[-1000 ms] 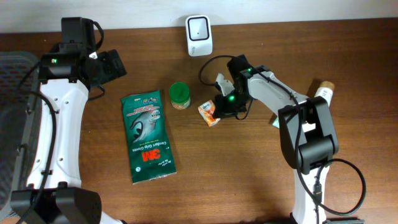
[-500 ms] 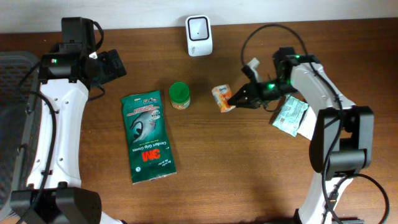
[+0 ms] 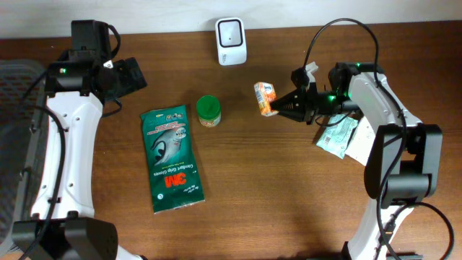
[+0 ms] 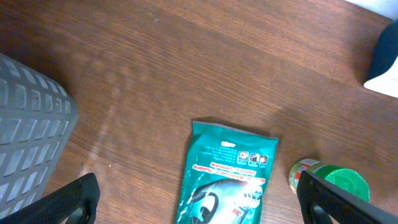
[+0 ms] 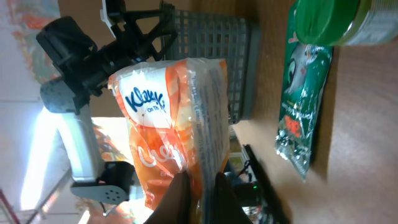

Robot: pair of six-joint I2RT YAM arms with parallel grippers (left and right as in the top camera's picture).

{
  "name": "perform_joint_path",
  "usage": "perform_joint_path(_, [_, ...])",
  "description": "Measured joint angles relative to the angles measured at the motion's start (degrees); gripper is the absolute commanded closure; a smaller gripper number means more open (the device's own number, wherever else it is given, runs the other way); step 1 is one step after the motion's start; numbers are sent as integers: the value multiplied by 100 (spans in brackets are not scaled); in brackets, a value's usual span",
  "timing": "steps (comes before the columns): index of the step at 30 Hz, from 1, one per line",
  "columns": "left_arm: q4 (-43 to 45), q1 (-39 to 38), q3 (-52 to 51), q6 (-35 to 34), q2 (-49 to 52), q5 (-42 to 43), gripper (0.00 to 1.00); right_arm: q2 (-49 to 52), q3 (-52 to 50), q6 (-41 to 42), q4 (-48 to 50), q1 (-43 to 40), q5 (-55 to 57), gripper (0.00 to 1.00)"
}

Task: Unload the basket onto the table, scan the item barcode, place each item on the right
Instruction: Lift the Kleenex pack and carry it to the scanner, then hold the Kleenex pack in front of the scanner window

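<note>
The item, a small orange tissue packet [image 3: 265,97], hangs above the table right of centre, and my right gripper [image 3: 278,107] is shut on its edge. In the right wrist view the packet [image 5: 174,112] stands pinched between the two dark fingers of the gripper [image 5: 199,199]. The white barcode scanner [image 3: 231,41] stands at the back centre, left of and behind the packet. A barcode shows on the packet's left side in the overhead view. My left gripper [image 3: 133,76] hovers at the back left, open and holding nothing [image 4: 199,205].
A green 3M pouch [image 3: 171,159] lies flat left of centre, with a green-lidded jar [image 3: 208,110] beside its top corner. A teal packet [image 3: 338,136] lies under the right arm. A grey basket [image 3: 14,144] fills the far left edge.
My right gripper has lifted the orange packet from beside the jar, carrying it right and then back toward the scanner. The left arm has not moved.
</note>
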Motion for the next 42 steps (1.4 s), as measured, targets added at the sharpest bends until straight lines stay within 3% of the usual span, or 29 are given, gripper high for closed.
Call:
perform_joint_path(13, [0, 0, 0, 0, 0, 2, 1, -584, 37, -155, 2, 0, 391, 96])
perform_joint_path(17, [0, 0, 0, 0, 0, 2, 1, -584, 179, 179, 186, 2, 1307, 96])
perform_joint_path(22, [2, 0, 0, 0, 0, 2, 1, -581, 1381, 1423, 487, 308, 3657, 96])
perform_joint_path(24, [0, 0, 0, 0, 0, 2, 1, -586, 2135, 1998, 938, 708, 4962, 96])
perform_joint_path(31, [-2, 0, 0, 0, 0, 0, 1, -553, 2393, 2540, 3263, 1823, 8212, 96])
perform_joint_path(37, [-2, 0, 0, 0, 0, 2, 1, 4, 2413, 1897, 5178, 2319, 9803, 96])
perform_joint_path(42, [-2, 0, 0, 0, 2, 2, 1, 774, 2413, 1032, 6481, 2330, 10284, 96])
